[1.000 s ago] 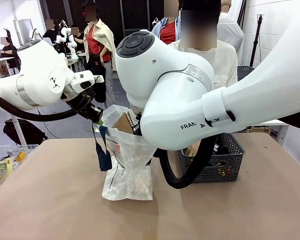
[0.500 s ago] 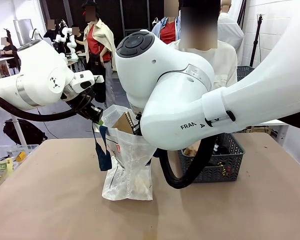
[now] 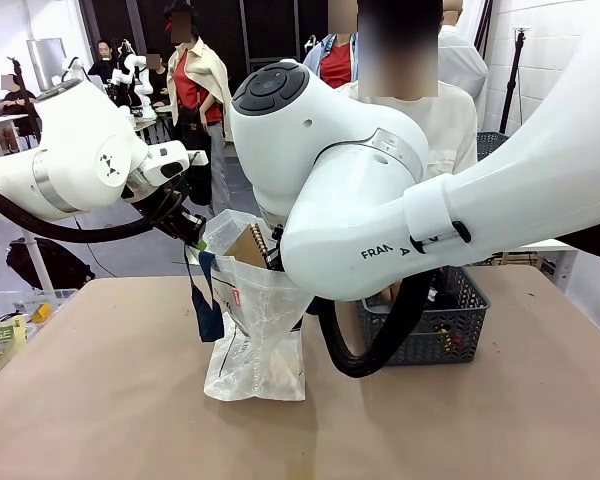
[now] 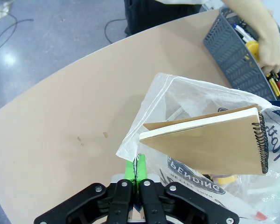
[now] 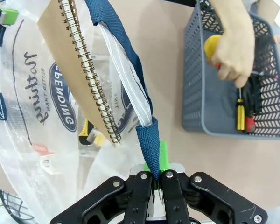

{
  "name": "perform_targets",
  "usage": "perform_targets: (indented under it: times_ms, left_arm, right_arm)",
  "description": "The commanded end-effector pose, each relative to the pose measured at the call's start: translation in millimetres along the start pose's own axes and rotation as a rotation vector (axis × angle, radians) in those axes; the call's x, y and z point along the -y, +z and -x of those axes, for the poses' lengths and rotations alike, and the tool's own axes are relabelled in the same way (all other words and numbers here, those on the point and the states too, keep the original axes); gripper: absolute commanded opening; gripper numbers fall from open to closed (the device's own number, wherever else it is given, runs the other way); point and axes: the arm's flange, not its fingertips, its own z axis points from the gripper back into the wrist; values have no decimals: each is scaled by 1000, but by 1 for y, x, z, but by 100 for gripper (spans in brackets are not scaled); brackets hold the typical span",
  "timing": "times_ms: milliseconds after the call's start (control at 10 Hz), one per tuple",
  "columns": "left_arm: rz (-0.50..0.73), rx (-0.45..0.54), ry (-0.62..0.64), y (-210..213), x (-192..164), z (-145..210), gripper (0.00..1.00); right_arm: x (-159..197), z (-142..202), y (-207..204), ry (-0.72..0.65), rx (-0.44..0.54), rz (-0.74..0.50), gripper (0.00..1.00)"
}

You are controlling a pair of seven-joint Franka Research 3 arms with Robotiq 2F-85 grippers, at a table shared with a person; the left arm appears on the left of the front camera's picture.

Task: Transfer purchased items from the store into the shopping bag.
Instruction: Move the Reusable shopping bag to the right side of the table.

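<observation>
While left gripper [image 4: 137,165] and right gripper [image 5: 157,164] clamp shopping bag [image 4: 179,95], wrist views show hand [image 5: 231,46] in basket [image 5: 195,88]

Bright, even indoor light, seemingly from overhead, leaves only soft, short shadows beneath the shopping bag [image 3: 255,345] on the table [image 3: 100,400]. The bag's crinkled plastic catches faint glints. The front view is sharp up close and softer far back. Both wrist views bow straight edges toward their borders.
</observation>
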Motion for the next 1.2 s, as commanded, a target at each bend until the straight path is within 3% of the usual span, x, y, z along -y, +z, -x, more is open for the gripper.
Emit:
perform_targets:
  times_ms: [0,1100]
  left_arm:
    - [-1,4,3,2,-1,0,0]
    - [-1,4,3,2,-1,0,0]
  right_arm:
    - [1,1,-1,2,6,8,0]
    - [1,1,-1,2,6,8,0]
